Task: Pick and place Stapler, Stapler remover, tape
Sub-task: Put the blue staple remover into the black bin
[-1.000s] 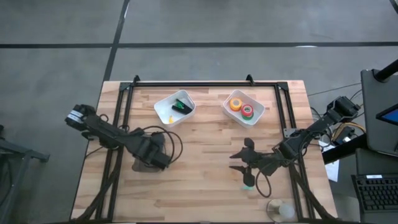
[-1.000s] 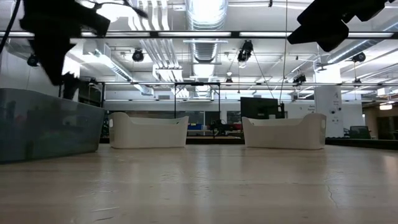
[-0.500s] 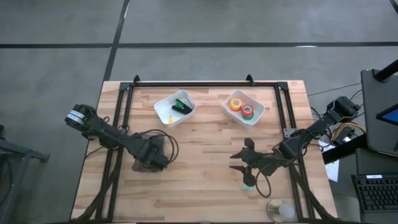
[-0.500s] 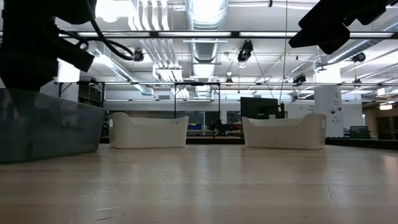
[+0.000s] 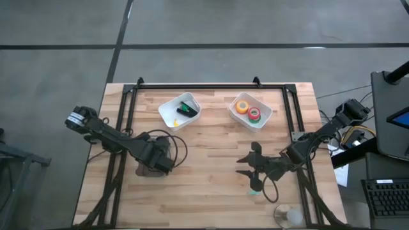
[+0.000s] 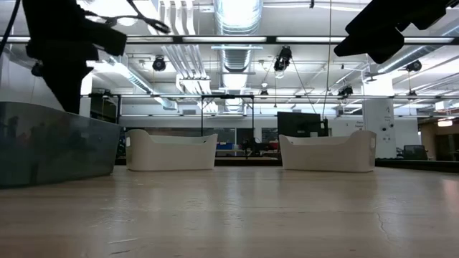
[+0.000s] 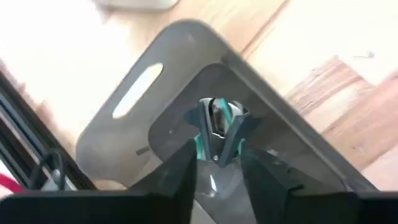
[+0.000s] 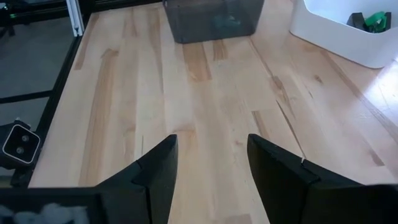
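Note:
A teal and grey staple remover (image 7: 217,129) lies inside the grey translucent bin (image 5: 153,167) at the table's left. My left gripper (image 7: 217,167) points down into that bin, open, a fingertip on either side of the remover's near end. The black stapler (image 5: 186,107) lies in the left white bin (image 5: 167,108), beside small green and yellow pieces. Tape rolls (image 5: 243,107), orange, red and green, lie in the right white bin (image 5: 264,117). My right gripper (image 5: 250,165) hangs open over bare wood right of centre, nothing between its fingers (image 8: 158,168).
A small teal object (image 5: 255,186) sits on the table just near of my right gripper, and a clear round thing (image 5: 287,216) at the near right corner. A black frame (image 5: 204,85) runs along the far edge. Bare wood lies between the arms.
My left gripper has sunk a little toward the grey bin. My right arm has kept still.

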Controlling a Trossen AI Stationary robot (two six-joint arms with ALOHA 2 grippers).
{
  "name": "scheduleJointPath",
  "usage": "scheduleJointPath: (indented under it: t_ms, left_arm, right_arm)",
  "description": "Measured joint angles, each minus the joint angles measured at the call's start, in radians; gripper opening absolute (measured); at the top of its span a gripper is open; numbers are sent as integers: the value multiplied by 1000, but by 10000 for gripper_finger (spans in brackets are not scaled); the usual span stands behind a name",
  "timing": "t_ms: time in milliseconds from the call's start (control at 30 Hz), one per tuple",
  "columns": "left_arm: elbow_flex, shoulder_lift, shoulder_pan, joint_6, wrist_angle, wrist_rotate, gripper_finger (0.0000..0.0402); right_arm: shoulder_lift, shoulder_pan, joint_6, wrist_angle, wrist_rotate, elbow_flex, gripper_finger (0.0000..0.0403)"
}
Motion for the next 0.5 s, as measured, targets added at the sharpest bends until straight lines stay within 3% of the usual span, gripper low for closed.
scheduleJointPath:
  t_ms: [133,267,500]
  left_arm:
    - [33,-7,-3,81,3,-50,161]
    - [70,-14,-7,136,26,-154,171]
    - [135,-15,-9,355,324,-301,170]
  right_arm:
    - [0,0,0,-11,-38,0,189]
    - [0,0,4,-35,-123,0,189]
    - [0,2,155,-164,-275,0,189]
